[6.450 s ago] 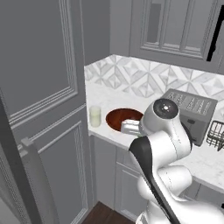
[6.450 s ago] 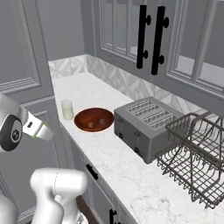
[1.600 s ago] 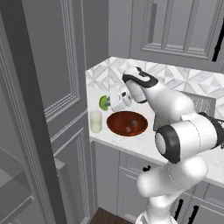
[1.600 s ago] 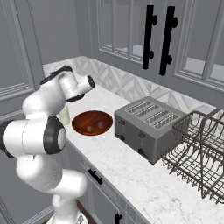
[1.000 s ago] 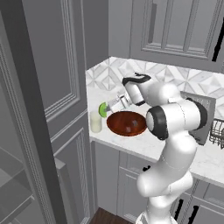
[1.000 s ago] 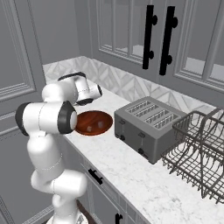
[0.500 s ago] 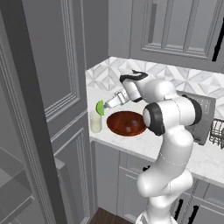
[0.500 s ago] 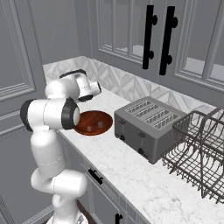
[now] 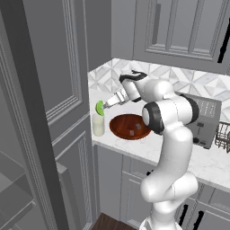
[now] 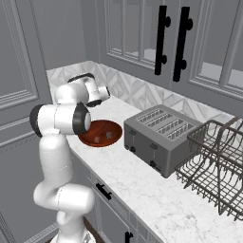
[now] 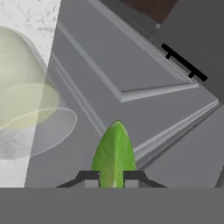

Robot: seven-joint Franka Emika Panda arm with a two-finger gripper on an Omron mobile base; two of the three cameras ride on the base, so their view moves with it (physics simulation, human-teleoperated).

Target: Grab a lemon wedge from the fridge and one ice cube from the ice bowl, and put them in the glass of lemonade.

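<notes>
Lemon wedge pinched in the claw, poised just above the glass.

Left base view: the claw was clenched on the lemon wedge, just above the glass of lemonade on the surface, with the ice bowl beside it. Right base view: the arm hid wedge and glass; the bowl held what looked like two cubes, a toaster nearby. Hand view: the wedge's long axis ran straight out from the fingertips, tip pointing away, the glass rim off to one side.
</notes>
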